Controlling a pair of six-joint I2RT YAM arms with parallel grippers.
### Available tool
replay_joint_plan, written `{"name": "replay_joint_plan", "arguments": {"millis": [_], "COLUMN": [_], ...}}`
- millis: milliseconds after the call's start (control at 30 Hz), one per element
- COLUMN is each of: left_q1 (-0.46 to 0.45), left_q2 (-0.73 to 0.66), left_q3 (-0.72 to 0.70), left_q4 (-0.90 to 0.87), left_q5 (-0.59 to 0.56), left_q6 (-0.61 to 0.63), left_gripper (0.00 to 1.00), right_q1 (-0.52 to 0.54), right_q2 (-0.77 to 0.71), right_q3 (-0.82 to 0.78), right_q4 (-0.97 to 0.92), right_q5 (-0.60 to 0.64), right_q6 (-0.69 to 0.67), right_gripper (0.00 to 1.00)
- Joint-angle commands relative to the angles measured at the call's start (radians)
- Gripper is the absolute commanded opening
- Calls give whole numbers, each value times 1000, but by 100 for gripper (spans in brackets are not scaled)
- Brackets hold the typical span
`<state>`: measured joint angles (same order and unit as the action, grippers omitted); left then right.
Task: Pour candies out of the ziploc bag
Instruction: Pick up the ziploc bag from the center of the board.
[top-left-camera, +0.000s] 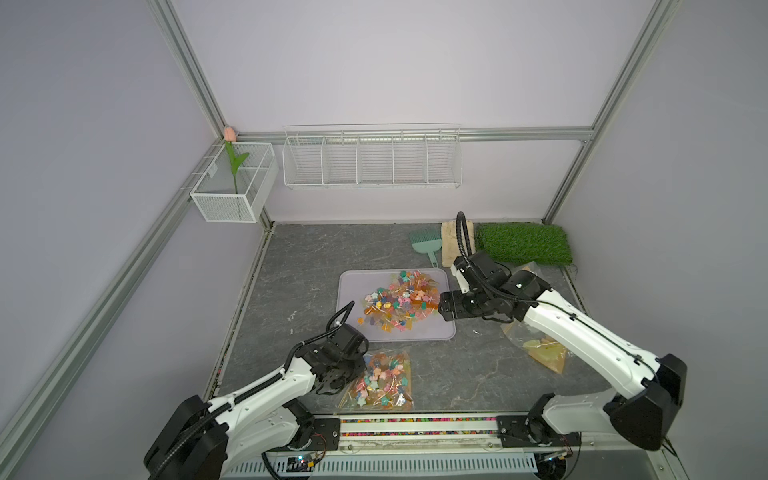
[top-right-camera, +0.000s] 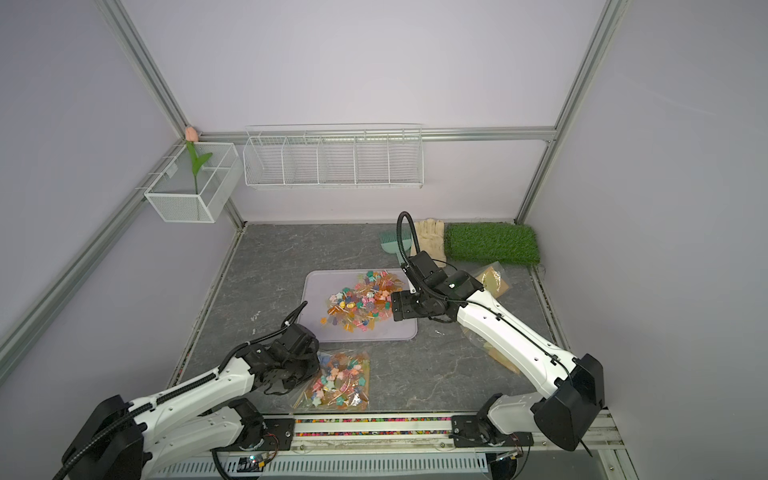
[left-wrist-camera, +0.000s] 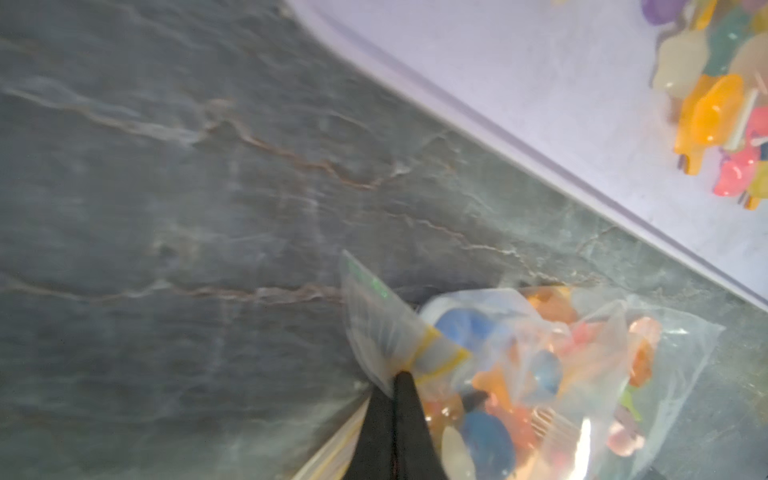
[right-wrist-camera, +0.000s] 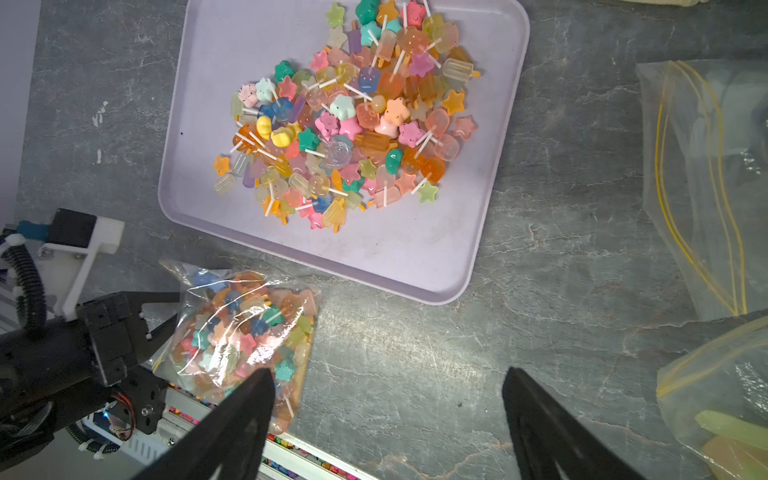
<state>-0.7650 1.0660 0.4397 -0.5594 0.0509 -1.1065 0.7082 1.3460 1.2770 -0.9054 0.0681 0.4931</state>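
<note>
Loose multicoloured candies (right-wrist-camera: 345, 124) near full ziploc bag (right-wrist-camera: 245, 336)

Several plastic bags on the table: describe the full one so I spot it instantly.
Start at the lavender tray heaped with loose candies. Between it and the arm bases lies the ziploc bag, its corner pinched by the left pincer. Unlike the near-empty bags on the right, it is packed with multicoloured sweets.
</note>
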Motion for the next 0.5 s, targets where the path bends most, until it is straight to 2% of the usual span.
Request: {"name": "replay_joint_plan", "arguments": {"millis": [0, 267, 467], "left_q1": [-48, -154, -160], "left_q2": [102, 361, 364], "left_q3": [60, 209, 277], "left_q4": [138, 281, 277], "left_q5": [34, 77, 31], "left_q6": [-16, 14, 62], "left_gripper": [0, 0, 0], "right_q1": [-18, -45, -61], "right_q2": [-46, -121, -185], "right_q3": [-9, -76, -123], "right_q4": [-27, -44, -44], "right_q5": [21, 17, 30], "right_q6": [1, 31, 60], "right_gripper": [89, 89, 89]}}
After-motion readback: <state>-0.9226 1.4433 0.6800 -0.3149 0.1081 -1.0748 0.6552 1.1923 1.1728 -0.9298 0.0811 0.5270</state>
